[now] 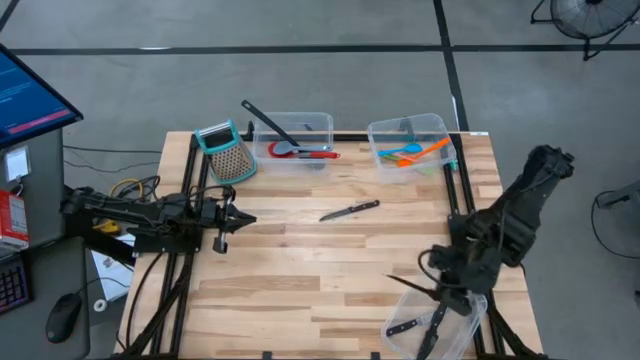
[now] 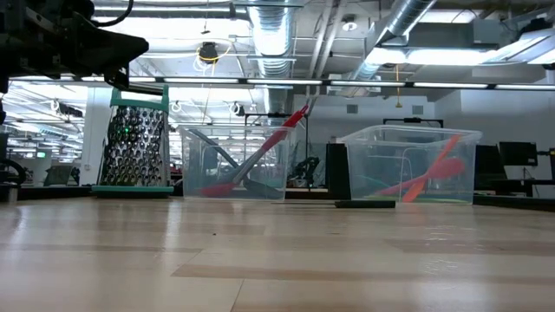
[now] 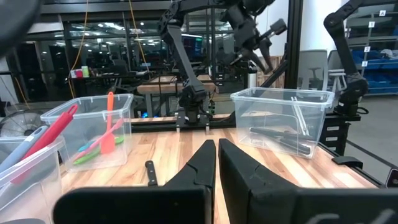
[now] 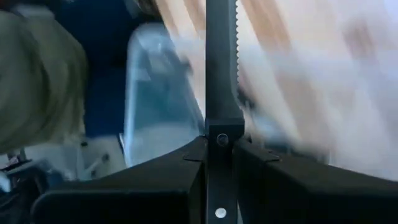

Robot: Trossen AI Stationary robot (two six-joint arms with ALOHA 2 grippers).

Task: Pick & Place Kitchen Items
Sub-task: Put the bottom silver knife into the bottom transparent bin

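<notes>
**Q:** What are you holding?

**A:** My right gripper [image 4: 221,146] is clenched on a serrated steel knife with a black riveted handle [image 4: 221,74]. The handle sits between my two dark fingers and the toothed blade runs straight out ahead. From above, my right gripper [image 1: 440,292] hangs over the table's near right corner, above a clear plastic bin [image 1: 470,318] that has other black-handled knives [image 1: 403,327] lying in it.

**Q:** And your other arm?

**A:** My left gripper [image 1: 246,219] waits at the table's left edge, jaws pressed together on nothing.

**Q:** Where are the other items?

**A:** A second black-handled steel knife [image 1: 349,210] lies flat on the bare wooden table [image 1: 300,270] near its middle. At the far edge, one clear bin [image 1: 318,125] holds a red-headed spatula [image 1: 300,151] and a black ladle [image 1: 268,122]. The neighbouring clear tub [image 1: 430,124] holds orange, blue and green utensils [image 1: 412,153].
</notes>
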